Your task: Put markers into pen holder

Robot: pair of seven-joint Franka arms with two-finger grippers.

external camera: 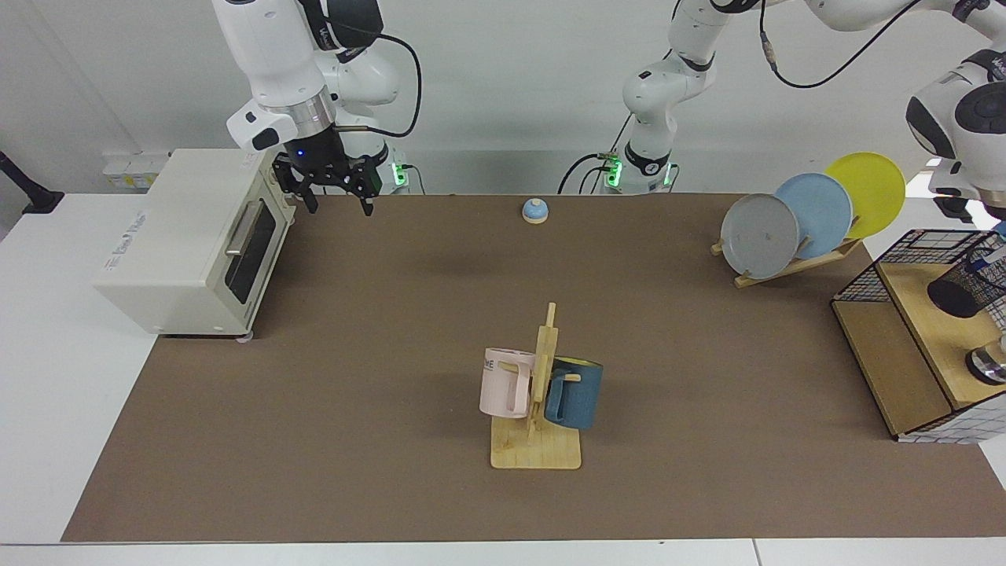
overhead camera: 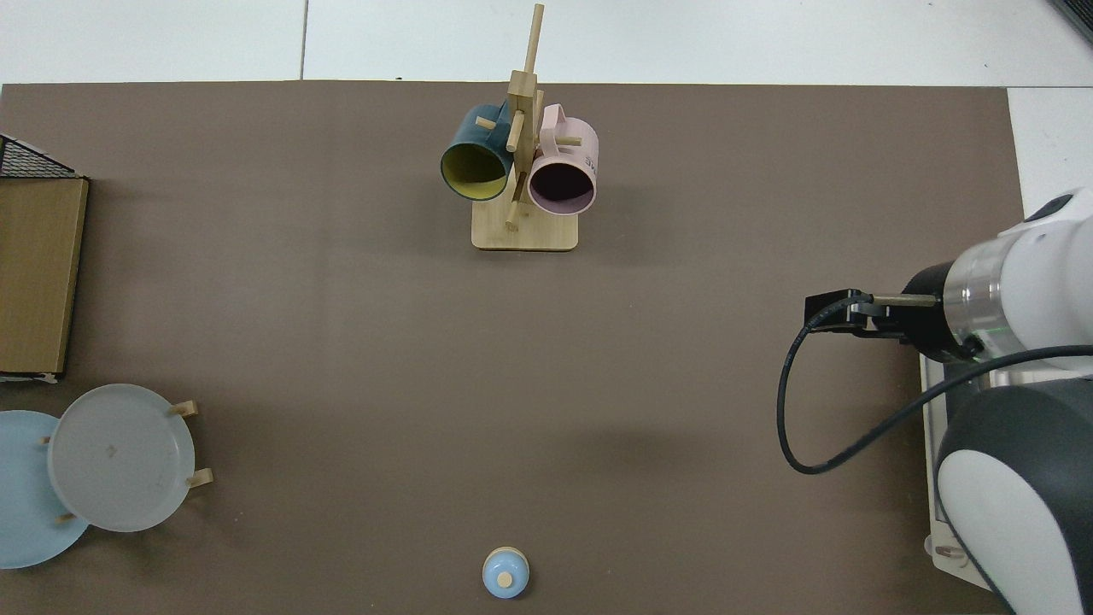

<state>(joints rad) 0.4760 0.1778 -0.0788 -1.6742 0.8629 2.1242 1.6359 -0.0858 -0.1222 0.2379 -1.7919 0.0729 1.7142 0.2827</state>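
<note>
Black mesh pen holder; pink mug; yellow plate.

Both views are evenly and brightly lit from overhead. Shadows on the brown mat are soft and faint: a diffuse patch lies just in front of the blue bell, and a thin dark edge runs under the toaster oven. Beside the yellow plate a window patch is blown out to white. Both views are in focus.

Black wire-mesh pen holder, matt brown mat, seemingly wooden mug rack
</note>
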